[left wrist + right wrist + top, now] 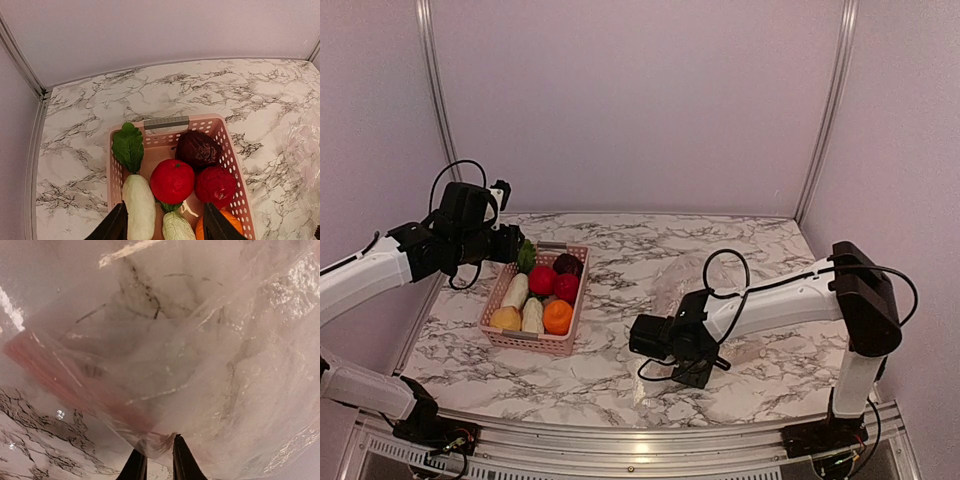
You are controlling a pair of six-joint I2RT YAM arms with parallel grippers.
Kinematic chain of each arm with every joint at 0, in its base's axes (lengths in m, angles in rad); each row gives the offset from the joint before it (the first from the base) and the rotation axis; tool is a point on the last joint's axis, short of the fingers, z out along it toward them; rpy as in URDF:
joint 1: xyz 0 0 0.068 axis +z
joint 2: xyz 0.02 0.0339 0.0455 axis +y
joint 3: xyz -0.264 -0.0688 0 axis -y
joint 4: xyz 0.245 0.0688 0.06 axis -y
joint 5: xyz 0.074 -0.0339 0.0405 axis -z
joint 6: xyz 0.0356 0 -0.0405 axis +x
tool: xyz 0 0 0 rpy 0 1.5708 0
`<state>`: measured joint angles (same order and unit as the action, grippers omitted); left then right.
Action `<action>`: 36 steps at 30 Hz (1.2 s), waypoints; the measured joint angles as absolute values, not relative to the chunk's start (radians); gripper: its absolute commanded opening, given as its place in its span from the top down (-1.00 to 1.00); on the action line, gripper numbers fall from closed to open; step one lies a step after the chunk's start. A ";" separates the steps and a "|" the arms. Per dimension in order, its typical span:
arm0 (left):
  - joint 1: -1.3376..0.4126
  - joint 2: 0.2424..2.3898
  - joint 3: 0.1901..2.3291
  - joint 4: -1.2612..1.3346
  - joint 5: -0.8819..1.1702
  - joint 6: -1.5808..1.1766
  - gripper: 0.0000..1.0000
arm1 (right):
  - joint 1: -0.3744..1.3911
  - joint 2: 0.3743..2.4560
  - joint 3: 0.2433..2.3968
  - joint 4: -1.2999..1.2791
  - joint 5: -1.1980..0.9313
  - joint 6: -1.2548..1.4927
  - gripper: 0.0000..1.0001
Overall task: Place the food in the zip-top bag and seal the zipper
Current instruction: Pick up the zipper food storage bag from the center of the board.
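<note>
Bag [676,276], lying right of the basket [498,300], is pinched at its edge by the right gripper [159,460], while food [172,181] sits in the basket under the open, empty left gripper [165,210]; bag opening is judged in hand, and the mouth must be spread next.

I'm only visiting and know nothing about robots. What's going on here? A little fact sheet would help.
food: all in the pink basket, none bagged yet
zip-top bag: crumpled on the marble table, right of the basket
left gripper: open, empty, above the basket
right gripper: pinching the bag's edge
seal: cannot tell
</note>
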<state>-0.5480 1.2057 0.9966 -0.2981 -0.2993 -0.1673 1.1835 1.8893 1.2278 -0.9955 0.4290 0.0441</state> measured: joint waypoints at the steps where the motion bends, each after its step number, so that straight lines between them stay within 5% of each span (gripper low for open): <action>1: -0.548 1.206 0.997 -0.297 -0.299 -0.173 -0.05 | 1.182 1.897 1.235 -0.992 0.433 0.041 0.84; 4: -0.548 1.206 0.997 -0.296 -0.294 -0.192 -0.05 | 1.170 1.911 1.264 -0.983 0.445 0.033 1.00; 36: -0.739 1.349 1.115 -0.096 -0.068 -0.469 -0.09 | 0.916 1.680 1.578 -0.841 0.083 0.185 1.00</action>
<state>-0.7391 1.3487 1.1149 -0.0963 -0.0681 -0.4694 0.9157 1.6802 1.5780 -0.8410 0.0830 0.1848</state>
